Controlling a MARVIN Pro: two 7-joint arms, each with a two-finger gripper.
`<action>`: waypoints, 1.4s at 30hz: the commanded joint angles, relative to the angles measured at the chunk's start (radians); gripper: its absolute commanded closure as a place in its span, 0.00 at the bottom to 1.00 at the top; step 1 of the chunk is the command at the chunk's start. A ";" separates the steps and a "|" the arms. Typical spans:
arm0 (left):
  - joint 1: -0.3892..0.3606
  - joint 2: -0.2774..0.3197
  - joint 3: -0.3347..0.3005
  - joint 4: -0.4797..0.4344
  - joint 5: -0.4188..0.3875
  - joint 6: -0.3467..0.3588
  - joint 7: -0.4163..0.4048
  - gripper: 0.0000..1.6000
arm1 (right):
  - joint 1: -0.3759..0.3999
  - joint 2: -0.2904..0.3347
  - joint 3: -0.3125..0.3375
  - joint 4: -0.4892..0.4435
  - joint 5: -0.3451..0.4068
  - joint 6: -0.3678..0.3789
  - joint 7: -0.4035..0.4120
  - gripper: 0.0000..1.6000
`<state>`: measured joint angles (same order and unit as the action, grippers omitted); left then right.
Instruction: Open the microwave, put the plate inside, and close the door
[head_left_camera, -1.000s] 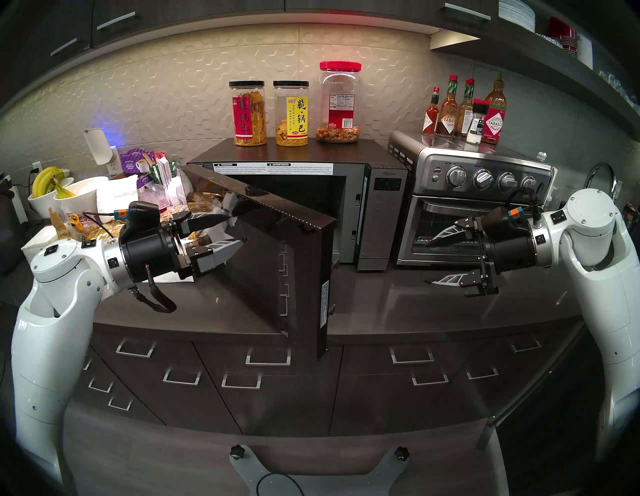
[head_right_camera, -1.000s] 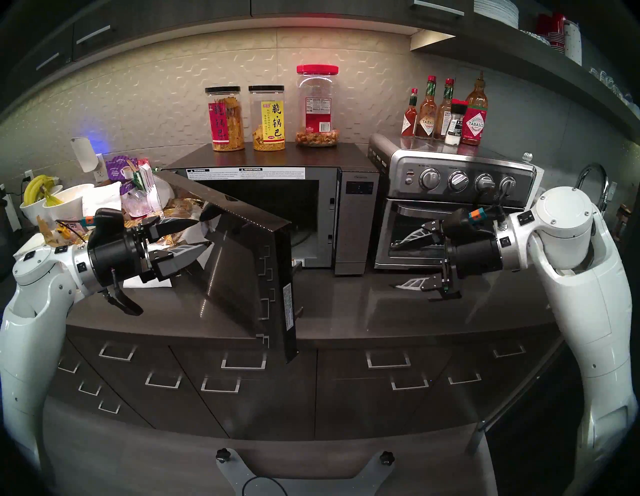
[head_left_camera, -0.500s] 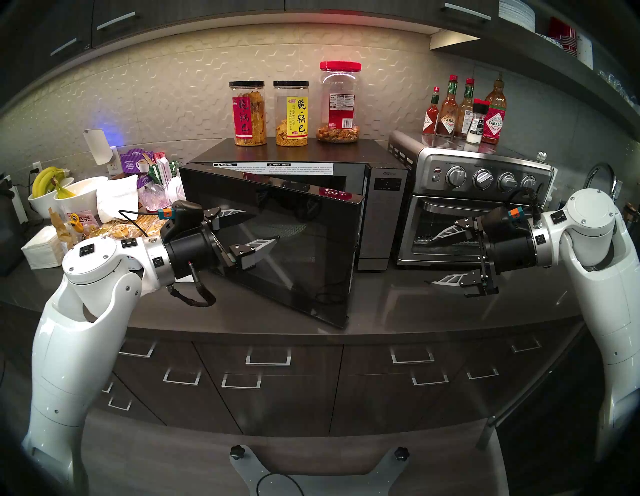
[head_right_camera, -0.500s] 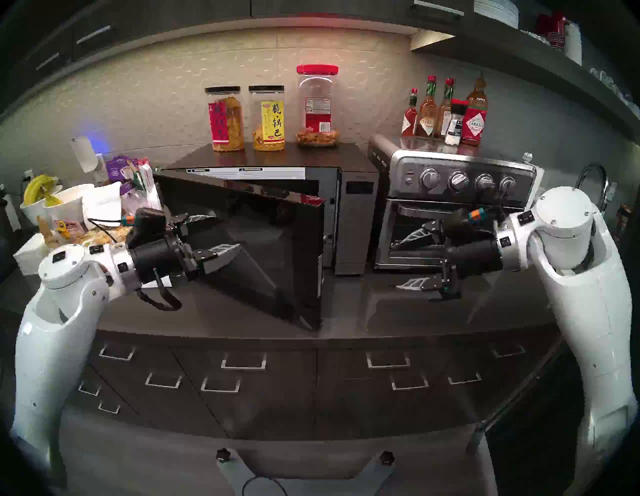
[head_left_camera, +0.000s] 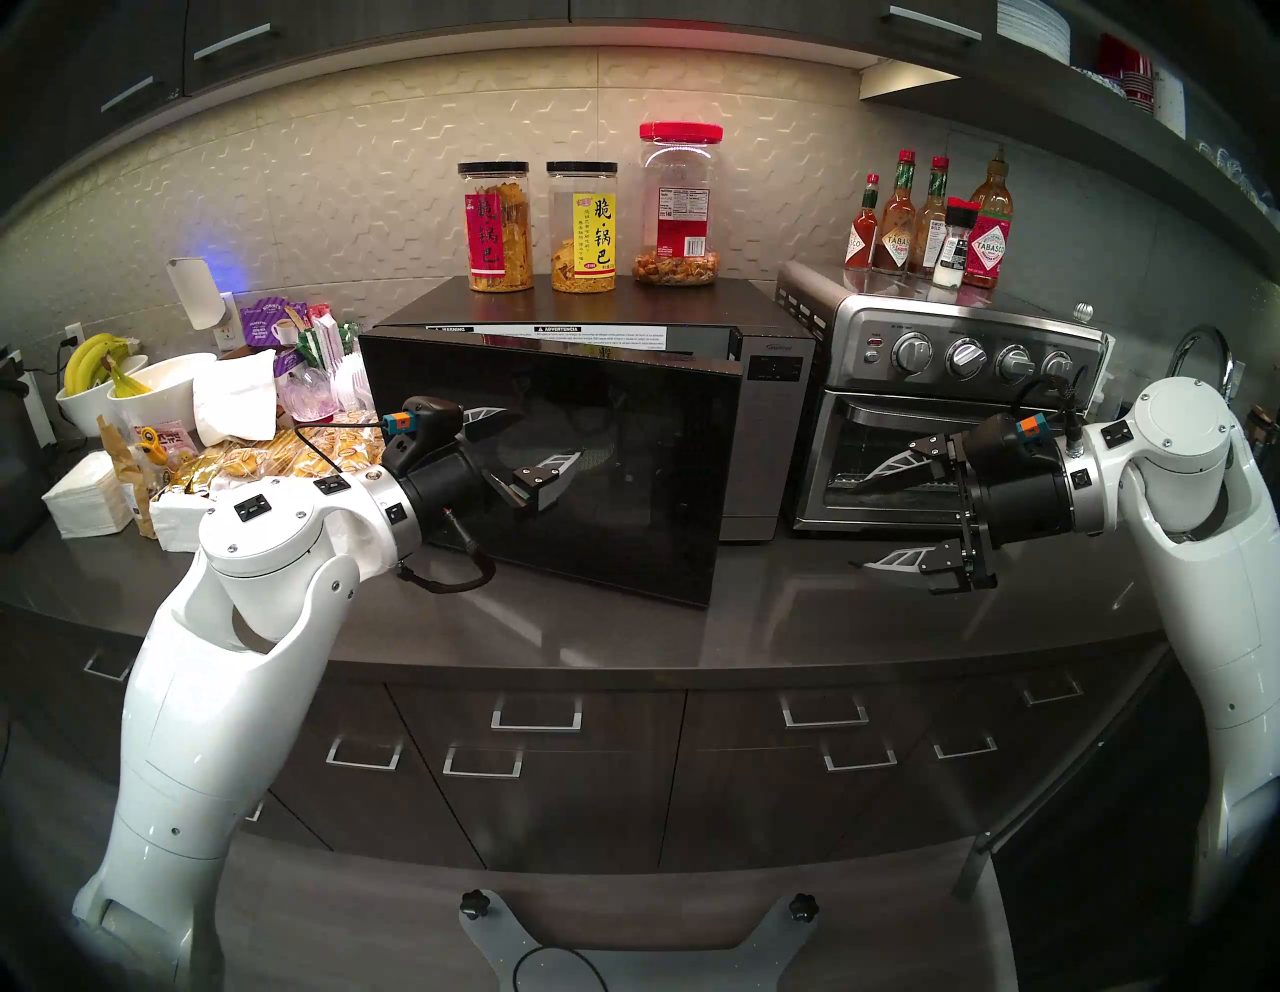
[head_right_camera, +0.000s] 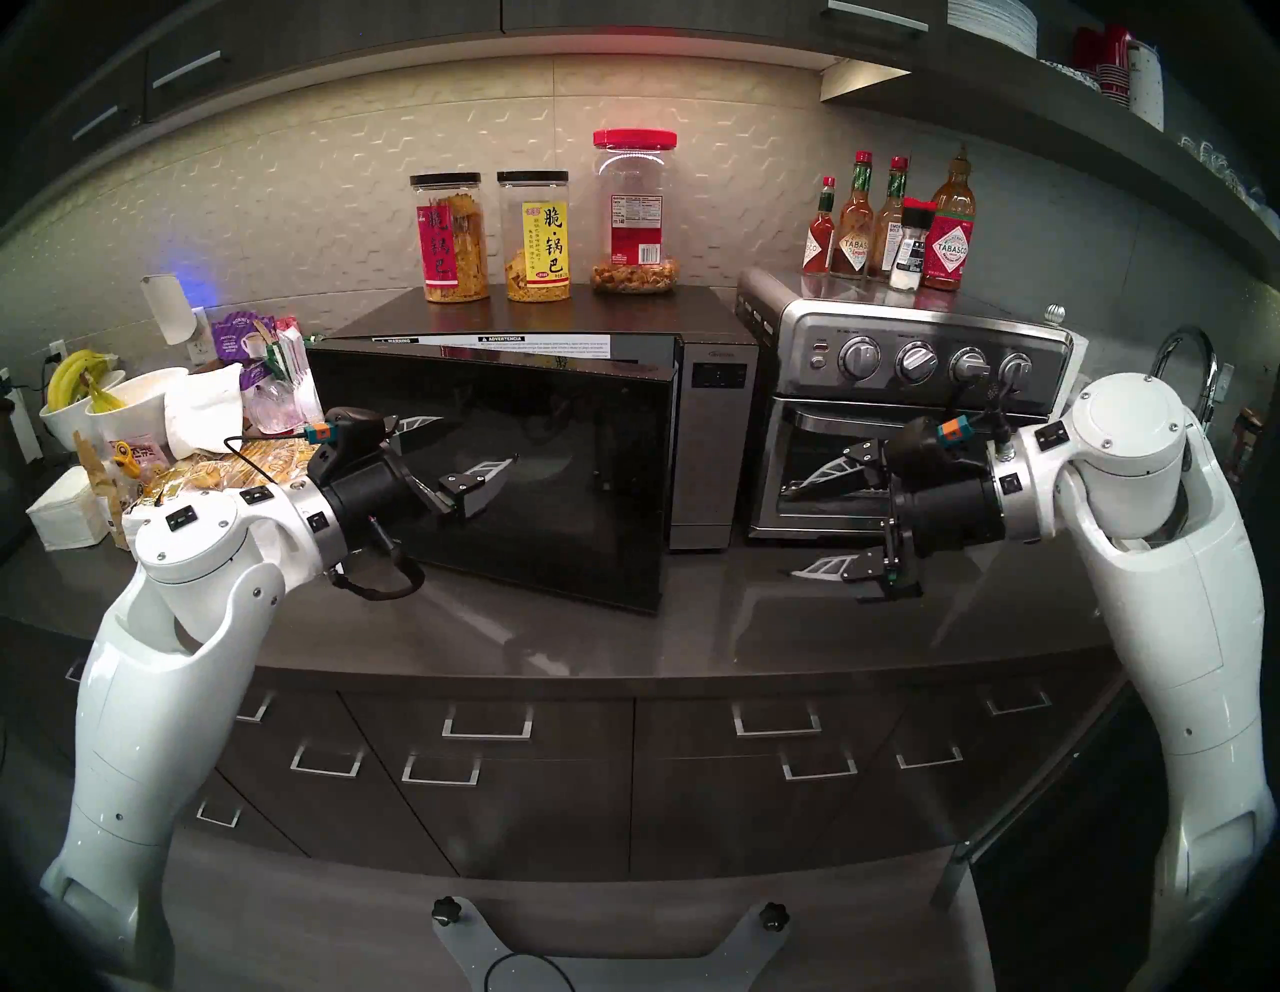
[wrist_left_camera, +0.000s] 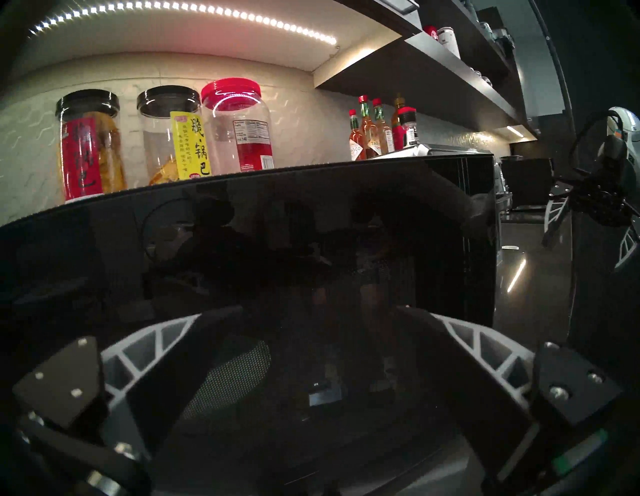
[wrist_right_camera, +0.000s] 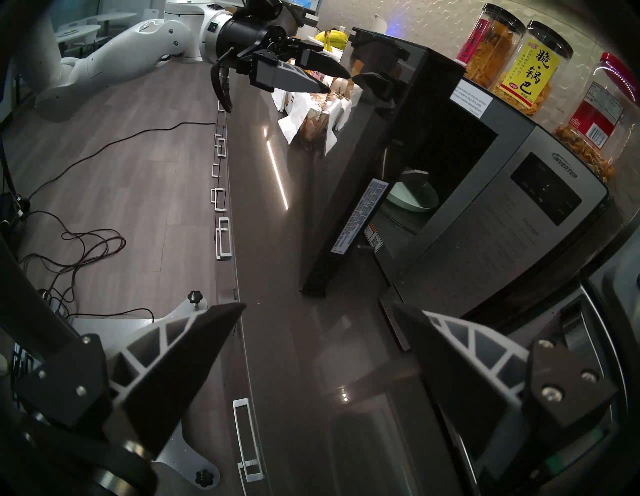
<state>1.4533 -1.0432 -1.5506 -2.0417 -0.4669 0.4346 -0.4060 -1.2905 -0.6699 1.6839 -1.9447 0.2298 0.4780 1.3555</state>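
The worktop (head_left_camera: 796, 623) carries the microwave (head_left_camera: 762, 443), just ahead of the left pincer (head_left_camera: 537, 443), whose wide-spread, empty fingers meet the nearly shut door (head_left_camera: 623, 485). The plate (wrist_right_camera: 412, 197) sits inside, behind that door. The right pincer (head_left_camera: 880, 519) hangs wide open, empty, beside the toaster oven (head_left_camera: 956, 360).

Bare counter (head_left_camera: 796, 623) right of the nearly shut door (head_left_camera: 623, 485).

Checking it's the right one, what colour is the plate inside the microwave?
Pale mint green plate, clearest in the right wrist view.
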 joint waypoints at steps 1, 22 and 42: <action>-0.077 -0.035 -0.031 0.019 -0.013 0.033 0.056 0.00 | 0.012 -0.001 0.004 0.000 0.007 -0.002 0.004 0.00; -0.145 -0.104 0.021 0.078 0.025 0.071 0.181 0.00 | 0.013 -0.001 0.003 0.000 0.008 -0.003 0.004 0.00; -0.186 -0.172 0.072 0.148 0.073 0.023 0.281 0.00 | 0.013 -0.001 0.003 0.000 0.008 -0.003 0.004 0.00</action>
<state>1.3052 -1.1807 -1.4845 -1.9089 -0.3947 0.4802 -0.1459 -1.2903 -0.6691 1.6833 -1.9445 0.2307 0.4778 1.3557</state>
